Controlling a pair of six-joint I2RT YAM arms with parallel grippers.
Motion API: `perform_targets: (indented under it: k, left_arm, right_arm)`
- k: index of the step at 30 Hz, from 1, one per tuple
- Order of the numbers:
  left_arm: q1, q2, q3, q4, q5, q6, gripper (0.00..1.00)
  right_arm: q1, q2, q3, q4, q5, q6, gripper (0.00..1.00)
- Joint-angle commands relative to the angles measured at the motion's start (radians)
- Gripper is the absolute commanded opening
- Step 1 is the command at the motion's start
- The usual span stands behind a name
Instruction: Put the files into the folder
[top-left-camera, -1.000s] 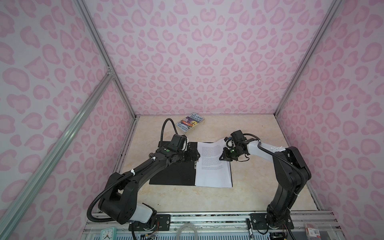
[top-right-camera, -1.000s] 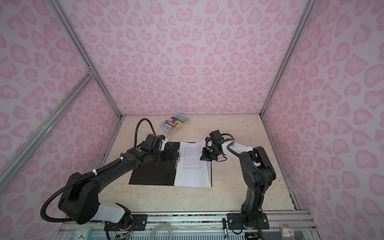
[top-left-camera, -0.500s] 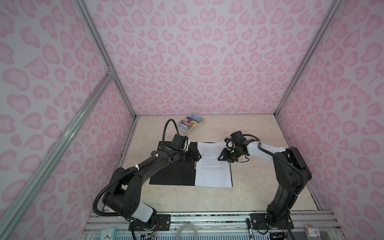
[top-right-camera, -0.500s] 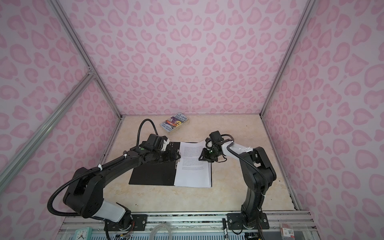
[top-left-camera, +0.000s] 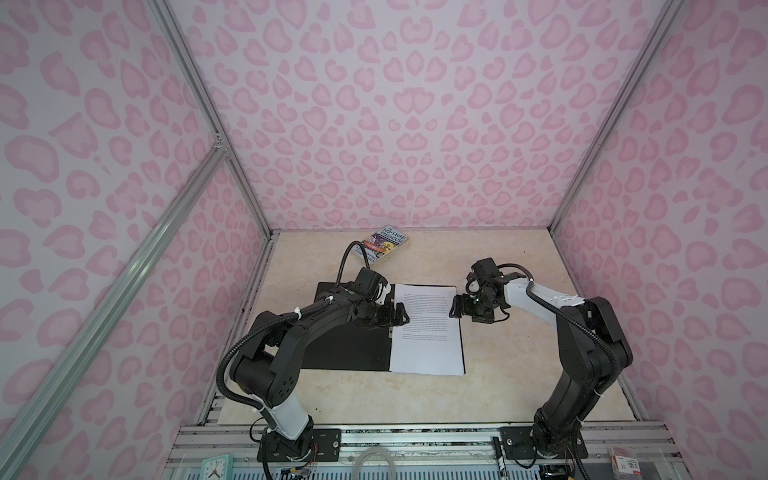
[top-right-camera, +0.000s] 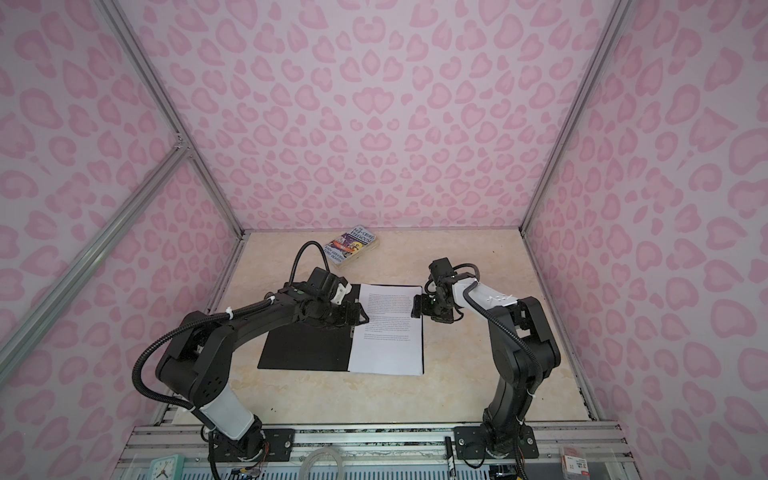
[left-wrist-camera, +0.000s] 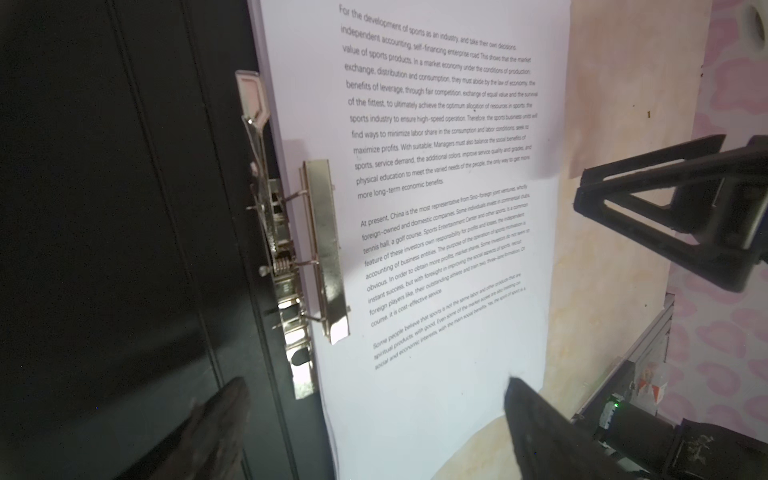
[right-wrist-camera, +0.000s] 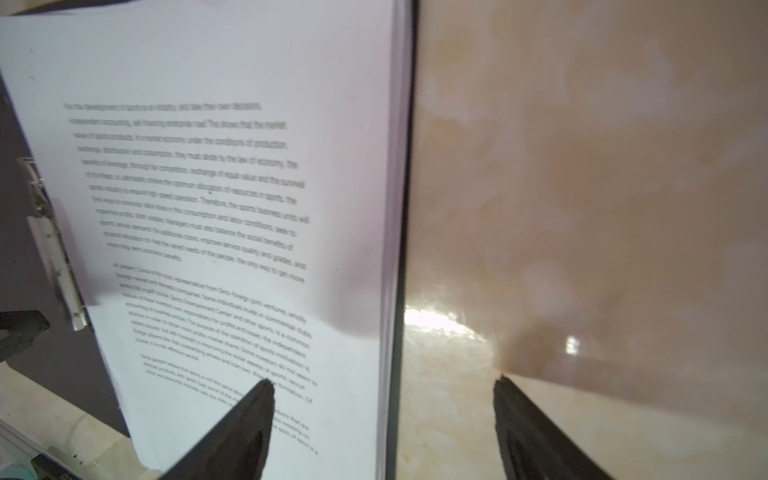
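Mid-frame in both top views, the files (top-left-camera: 428, 332) are stacked inside the open folder (top-left-camera: 345, 353). The left gripper (top-left-camera: 400, 316) and right gripper (top-left-camera: 455, 307) are spread wide, nothing gripped. The files are judged limp, light and slippery, best pinched together at the free edge toward frame right.

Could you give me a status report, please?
Left end effector open, right end effector open. Printed sheets in open folder, clip bar over them. Nothing blocking.

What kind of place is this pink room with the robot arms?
Probably a robot-testing booth, not a real room. Pink blotch-patterned wall panels sit in silver metal frame bars, and the black left robot arm and right robot arm are bolted to a metal rail beside a beige marble-look tabletop.
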Motion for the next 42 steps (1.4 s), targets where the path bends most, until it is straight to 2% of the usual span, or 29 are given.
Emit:
perform_targets:
  k: [1, 8, 16, 22, 29, 31, 34, 38, 42]
  left_arm:
    - [-0.007, 0.033, 0.023, -0.022, 0.021, 0.030, 0.97]
    - [-0.032, 0.097, 0.050, -0.030, 0.045, 0.041, 0.97]
    - [-0.068, 0.157, 0.094, -0.011, 0.073, 0.015, 0.97]
    - [-0.116, 0.205, 0.156, 0.014, 0.102, -0.039, 0.97]
    - [-0.177, 0.249, 0.297, -0.042, 0.126, -0.026, 0.97]
    - [-0.177, 0.228, 0.328, -0.067, 0.126, -0.022, 0.97]
    - [-0.153, 0.165, 0.314, -0.080, 0.112, -0.037, 0.97]
    - [-0.074, 0.102, 0.224, 0.002, 0.171, -0.101, 0.97]
    - [-0.018, 0.174, 0.290, 0.015, 0.235, -0.082, 0.97]
  right_arm:
    - [0.000, -0.003, -0.013, 0.009, -0.009, 0.002, 0.84]
    - [-0.013, 0.020, -0.023, 0.020, -0.034, 0.023, 0.83]
    - [-0.084, 0.044, -0.040, 0.041, -0.076, 0.031, 0.82]
    - [-0.197, 0.045, -0.027, 0.019, -0.071, 0.002, 0.81]
    - [-0.325, 0.042, 0.002, -0.018, -0.103, -0.005, 0.83]
    - [-0.338, 0.028, 0.011, -0.030, -0.109, -0.013, 0.97]
    - [-0.345, -0.003, 0.016, -0.038, -0.117, -0.016, 0.98]
    - [-0.341, -0.037, 0.018, -0.044, -0.154, -0.003, 0.98]
    - [-0.307, -0.056, 0.030, -0.045, -0.192, -0.023, 0.98]
